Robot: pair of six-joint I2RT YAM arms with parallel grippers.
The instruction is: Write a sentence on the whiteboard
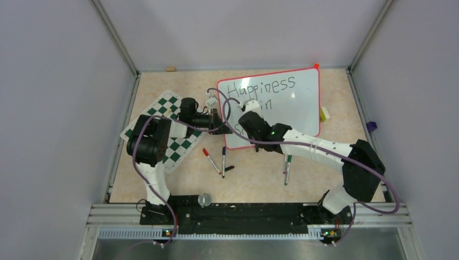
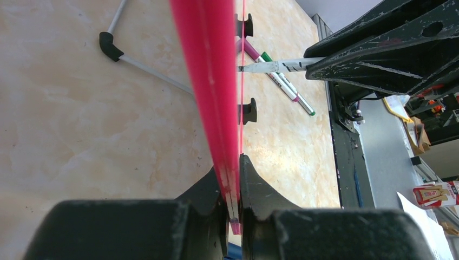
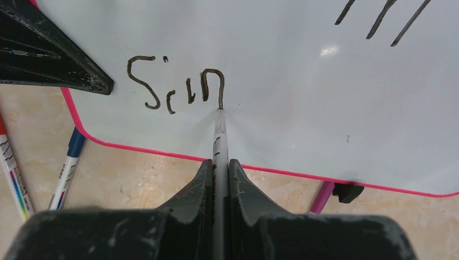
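Observation:
The whiteboard [image 1: 292, 105], white with a thin red frame, lies tilted at the table's middle back. "Happiness" and shorter words are written on it. My left gripper [image 1: 221, 123] is shut on the board's left red edge [image 2: 208, 81]. My right gripper [image 1: 250, 120] is shut on a white marker [image 3: 220, 141] whose tip touches the board [image 3: 303, 81] at the end of the letters "Sin". The left gripper's finger shows at the top left of the right wrist view [image 3: 48, 59]. The marker also shows in the left wrist view [image 2: 270, 66], held by the right gripper's fingers [image 2: 389, 54].
A green-and-white chess mat [image 1: 162, 132] lies under the left arm. Loose markers lie in front of the board: a red one [image 1: 211, 160], a dark one [image 1: 223, 161], and a green one [image 1: 287, 169]. Two black feet [image 2: 248, 111] stick out from the board's edge.

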